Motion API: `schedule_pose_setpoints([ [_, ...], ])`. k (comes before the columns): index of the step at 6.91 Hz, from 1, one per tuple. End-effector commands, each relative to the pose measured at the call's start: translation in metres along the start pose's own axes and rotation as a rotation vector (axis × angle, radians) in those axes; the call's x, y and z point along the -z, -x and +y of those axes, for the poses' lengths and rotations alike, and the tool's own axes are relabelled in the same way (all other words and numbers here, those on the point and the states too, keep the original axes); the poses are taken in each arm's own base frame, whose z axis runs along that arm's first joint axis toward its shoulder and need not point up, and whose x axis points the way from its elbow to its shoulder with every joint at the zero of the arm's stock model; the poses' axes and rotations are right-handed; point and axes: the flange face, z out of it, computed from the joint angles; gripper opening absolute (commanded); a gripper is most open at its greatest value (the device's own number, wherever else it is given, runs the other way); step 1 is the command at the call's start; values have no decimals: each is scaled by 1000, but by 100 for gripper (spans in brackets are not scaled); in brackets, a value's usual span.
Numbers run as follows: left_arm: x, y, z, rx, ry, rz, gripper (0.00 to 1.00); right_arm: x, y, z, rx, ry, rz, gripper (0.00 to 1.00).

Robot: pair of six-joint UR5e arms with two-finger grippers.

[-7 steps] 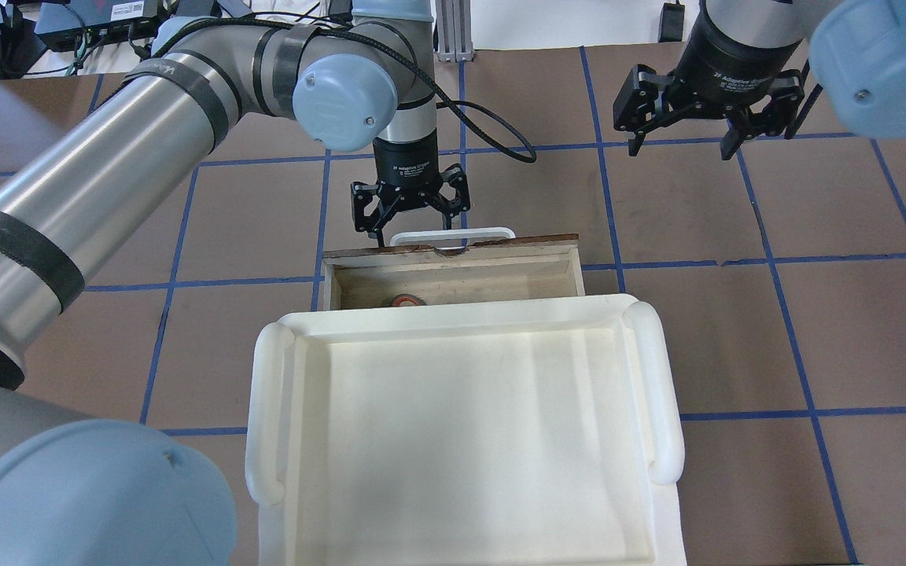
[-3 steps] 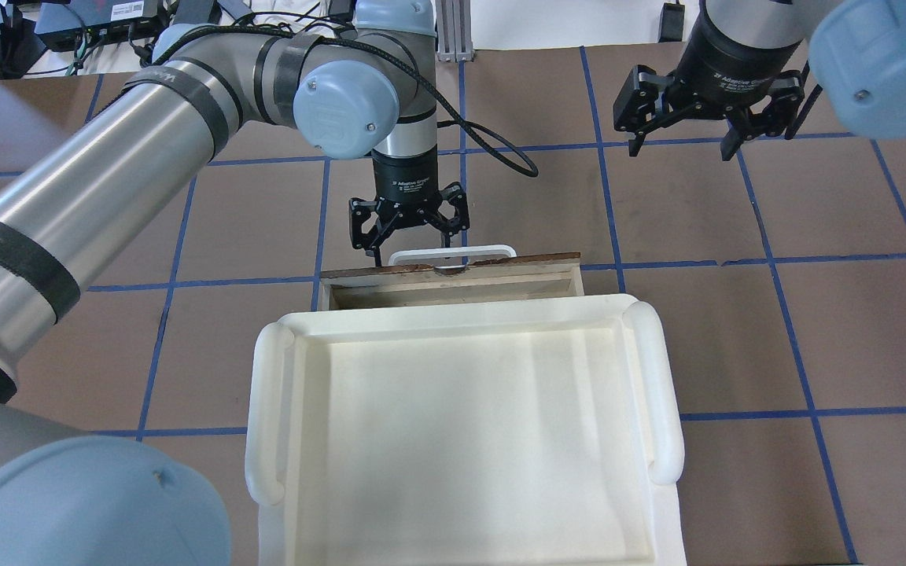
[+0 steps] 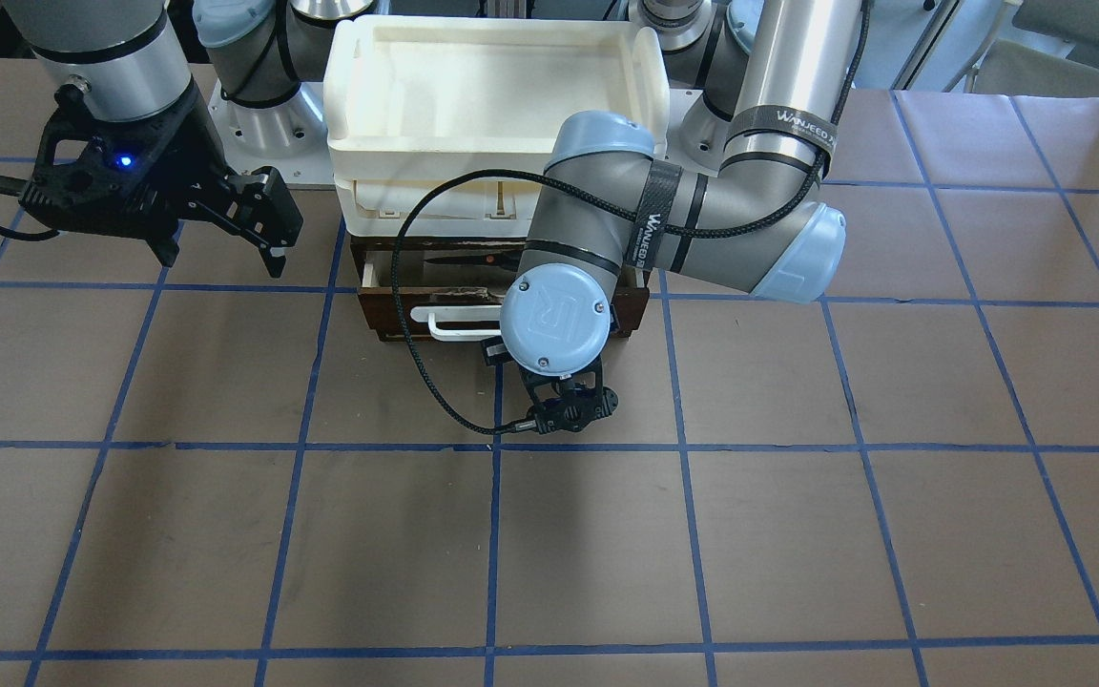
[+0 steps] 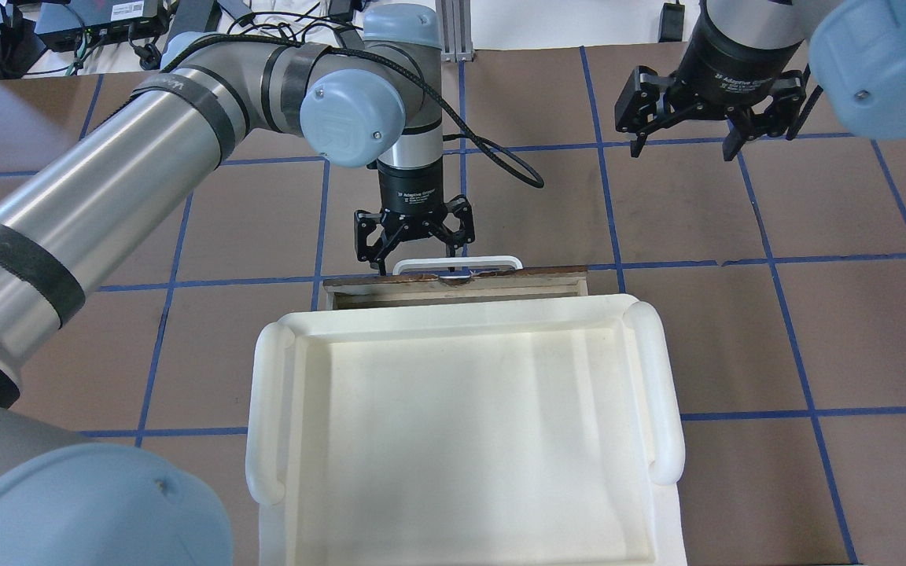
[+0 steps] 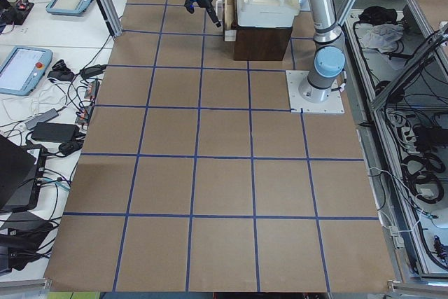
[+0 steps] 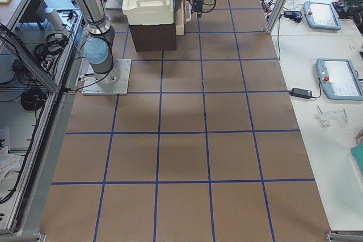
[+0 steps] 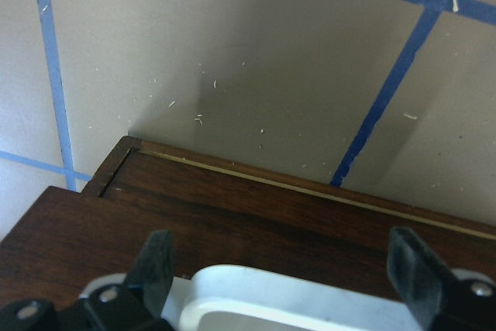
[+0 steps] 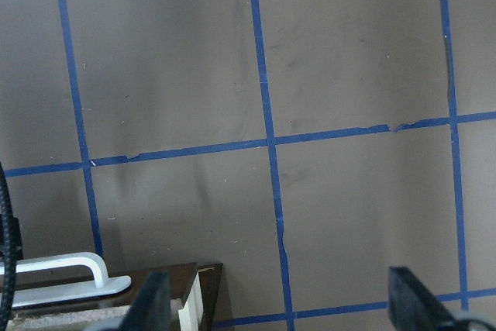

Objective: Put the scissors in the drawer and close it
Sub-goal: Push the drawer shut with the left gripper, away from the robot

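Note:
The drawer (image 4: 547, 276) sticks out a narrow strip from under the cream tray unit, dark front and white bar handle (image 4: 457, 262) facing away from me. In the front-facing view the scissors (image 3: 459, 258) lie inside the drawer (image 3: 397, 310), mostly in shadow; from overhead they are hidden. My left gripper (image 4: 416, 255) is open and points down at the drawer's front by the handle. In the left wrist view its fingers (image 7: 155, 265) stand wide over the dark front (image 7: 256, 215), with the handle (image 7: 287, 300) between them. My right gripper (image 4: 683, 148) is open and empty, high at the far right.
The cream tray unit (image 4: 264, 409) sits on top of the drawer's cabinet, nearest the robot's base. The brown table with blue grid lines (image 4: 736, 259) lies beyond the drawer. The right wrist view shows the drawer's corner (image 8: 194, 292) and handle end (image 8: 54, 273).
My left gripper has moved toward the robot's base with the drawer's front. The open gap has shrunk to a thin strip, and the scissors have gone out of overhead view. The right arm is still.

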Motion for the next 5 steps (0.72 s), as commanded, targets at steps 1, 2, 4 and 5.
schedule_pose_setpoints([
  [1, -8, 4, 7, 1, 19, -13, 100, 2, 0, 2, 6, -3, -3, 100],
  [2, -11, 6, 9, 4, 33, -26, 100, 1, 0, 1, 8, 0, -2, 100],
  [4, -22, 9, 14, 38, 55, -43, 100, 2, -1, 4, 9, 4, 1, 100],
  [5, -23, 9, 15, 41, 60, -43, 100, 1, 0, 3, 9, 6, -2, 100],
])
